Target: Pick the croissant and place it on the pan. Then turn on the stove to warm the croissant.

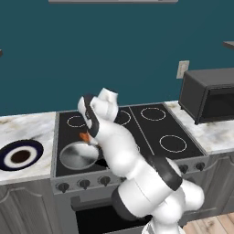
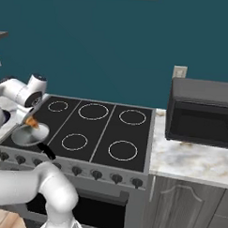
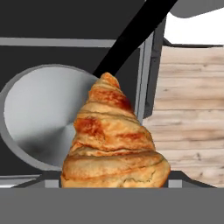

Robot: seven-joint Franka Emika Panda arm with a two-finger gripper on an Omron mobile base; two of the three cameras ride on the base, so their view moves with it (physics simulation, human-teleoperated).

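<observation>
above pan (image 3: 41,118), at stove's (image 1: 151,123) front-left burner: tool (image 1: 87,134) hung clamped on croissant (image 3: 114,140), pastry's pointed end stuck out toward pan handle (image 3: 131,35). croissant (image 1: 85,136) sat over pan's far rim (image 1: 78,144), off-centre, not yet resting on metal, judging by both base views. pan (image 2: 28,135) empty. blue plate (image 1: 20,156) on desk left of pan, bare. knobs (image 1: 84,183) just below pan, untouched. next move likely short drop toward pan centre.

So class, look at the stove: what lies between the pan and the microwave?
Bare black cooktop glass with white burner rings, then a strip of marble counter. Nothing stands between the pan and the microwave in the right base view, on the stove.
</observation>
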